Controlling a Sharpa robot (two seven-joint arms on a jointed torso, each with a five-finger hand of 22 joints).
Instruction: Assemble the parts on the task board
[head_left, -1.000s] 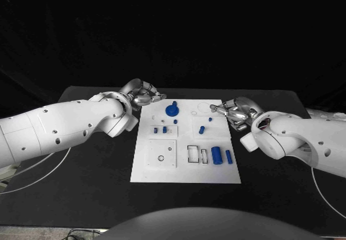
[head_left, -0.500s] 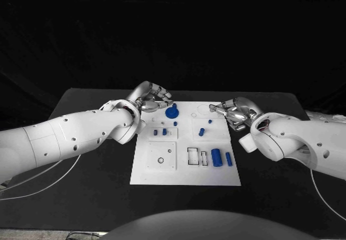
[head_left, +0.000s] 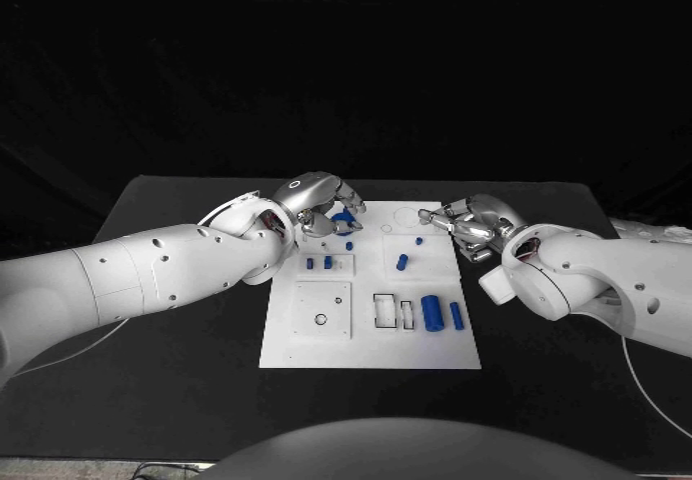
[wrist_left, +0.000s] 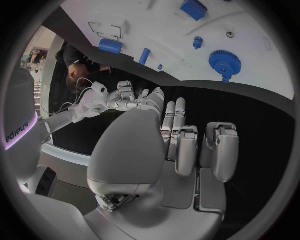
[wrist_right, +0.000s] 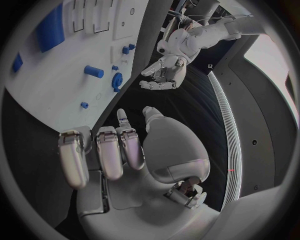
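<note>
The white task board (head_left: 369, 348) lies in the middle of the black table. A blue gear (head_left: 346, 219) sits near its far left corner, and my left hand (head_left: 320, 198) hovers just over it, fingers loosely bent and holding nothing. The left wrist view shows that hand (wrist_left: 187, 150) short of the gear (wrist_left: 225, 62) and the board (wrist_left: 156, 20). My right hand (head_left: 464, 226) hangs at the board's far right edge, also holding nothing. In the right wrist view, its fingers (wrist_right: 109, 152) point towards the board (wrist_right: 56, 85). A blue peg (head_left: 404, 262) stands mid-board.
Two small blue pieces (head_left: 319, 263) stand in a slot on the left of the board. Two larger blue cylinders (head_left: 431, 313) lie beside rectangular cut-outs near the right front. Black table (head_left: 173, 340) surrounds the board on both sides.
My left hand has moved a little right and down at the board's far left corner, over the gear. The right hand has barely moved.
</note>
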